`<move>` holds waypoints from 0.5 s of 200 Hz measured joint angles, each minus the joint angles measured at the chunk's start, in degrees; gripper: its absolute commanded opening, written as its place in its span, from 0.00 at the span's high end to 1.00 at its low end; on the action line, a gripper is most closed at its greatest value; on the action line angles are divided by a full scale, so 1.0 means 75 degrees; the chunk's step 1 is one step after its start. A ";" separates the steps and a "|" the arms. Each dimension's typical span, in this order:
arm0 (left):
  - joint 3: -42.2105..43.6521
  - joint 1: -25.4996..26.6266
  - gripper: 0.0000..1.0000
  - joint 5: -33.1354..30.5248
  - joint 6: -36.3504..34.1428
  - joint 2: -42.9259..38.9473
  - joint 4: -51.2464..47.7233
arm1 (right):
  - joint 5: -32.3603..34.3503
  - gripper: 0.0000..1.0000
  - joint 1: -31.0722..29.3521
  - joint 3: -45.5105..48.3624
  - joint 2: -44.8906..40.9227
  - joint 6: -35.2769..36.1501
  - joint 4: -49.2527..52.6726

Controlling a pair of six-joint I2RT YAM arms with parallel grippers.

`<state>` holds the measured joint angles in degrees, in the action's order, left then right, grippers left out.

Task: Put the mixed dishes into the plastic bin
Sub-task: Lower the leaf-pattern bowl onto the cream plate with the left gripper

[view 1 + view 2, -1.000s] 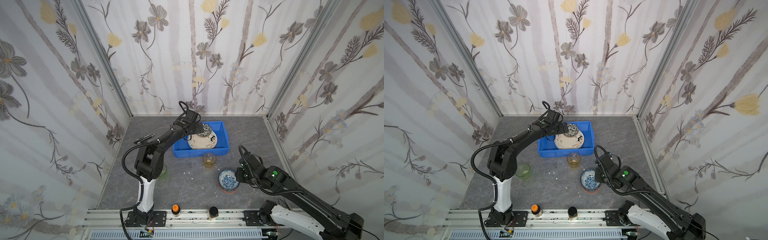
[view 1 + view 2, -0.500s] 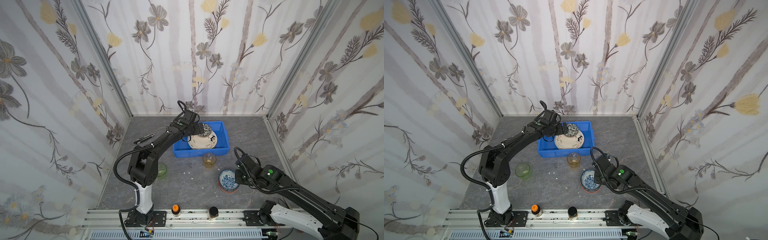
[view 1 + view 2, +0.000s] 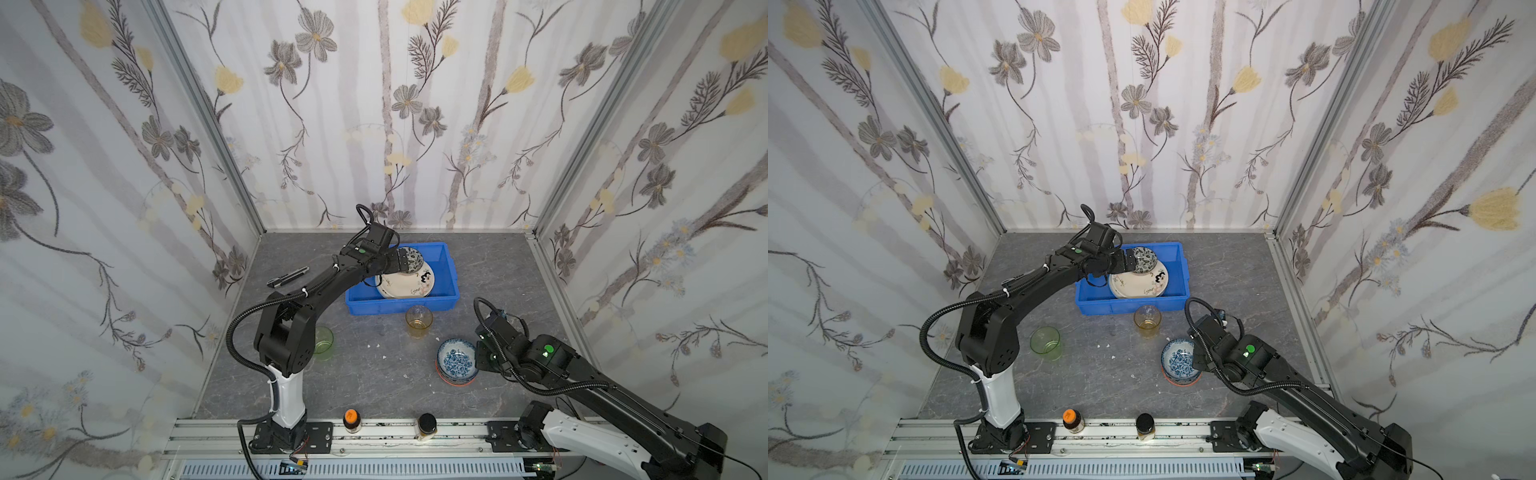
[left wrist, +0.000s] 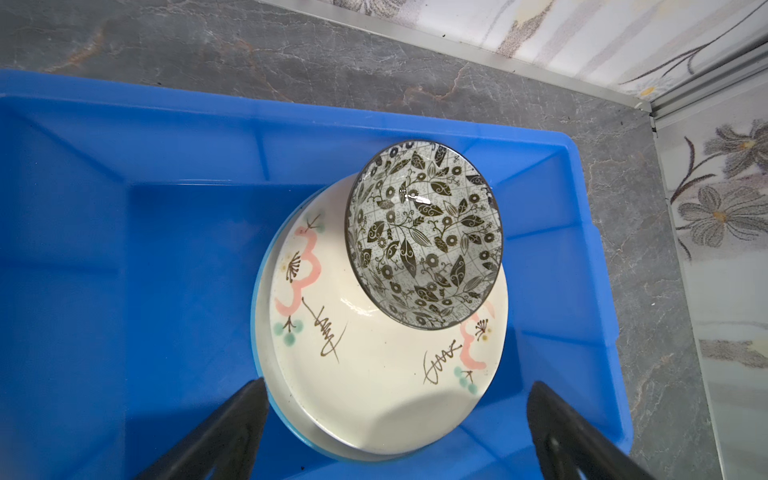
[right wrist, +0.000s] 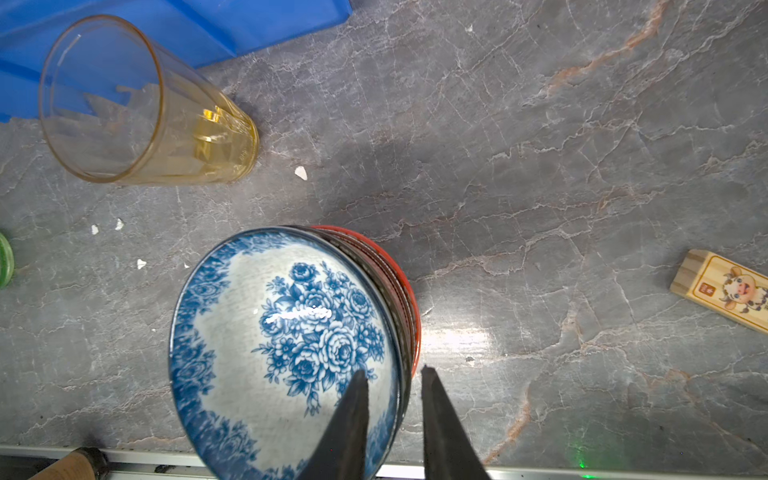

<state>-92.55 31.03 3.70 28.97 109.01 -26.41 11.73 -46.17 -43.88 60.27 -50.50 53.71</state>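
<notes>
The right gripper (image 5: 392, 370) has its jaws drawn narrow astride the rim of the blue floral bowl (image 5: 282, 332), one finger inside and one outside, at the bowl's 3 o'clock edge in both top views. I cannot tell whether they are pinching it yet. That bowl is nested on top of a stack of bowls, so I'd judge the rim is the only purchase on offer, and that a pinch there would lift the upper bowl alone.

The left gripper (image 4: 397, 386) hangs over the plastic bin (image 3: 399, 305) with its jaws spread wide and nothing in them, probably to stay clear of the crockery beneath. There the leaf bowl (image 4: 424, 237) sits tilted on the 12 o'clock side of the cream plate (image 4: 374, 374), inside the bin.

With the rail at 6, the bin lies toward 12 and the bowl stack at 4. The amber tumbler (image 3: 419, 321) stands just outside the bin's near wall and the green tumbler (image 3: 1045, 345) at 8, both waiting on the table.
</notes>
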 measured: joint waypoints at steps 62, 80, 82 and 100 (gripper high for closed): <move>-0.0087 0.0006 0.00 0.0114 -0.0003 0.0000 0.0000 | -0.0181 0.80 0.0000 0.0420 0.0012 -0.0003 -0.0376; -0.0111 0.0015 0.00 0.0134 -0.0003 0.0000 0.0000 | -0.0181 0.82 0.0000 0.0437 0.0020 -0.0006 -0.0399; -0.0114 0.0012 0.00 0.0134 -0.0003 0.0000 0.0000 | -0.0181 0.83 0.0000 0.0437 0.0023 -0.0003 -0.0399; -0.0134 0.0015 0.00 0.0137 -0.0003 0.0000 0.0006 | -0.0181 0.84 0.0000 0.0440 0.0026 -0.0009 -0.0399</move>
<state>-93.56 31.14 4.73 28.95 109.01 -26.37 10.37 -46.17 -40.58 60.47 -50.57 50.72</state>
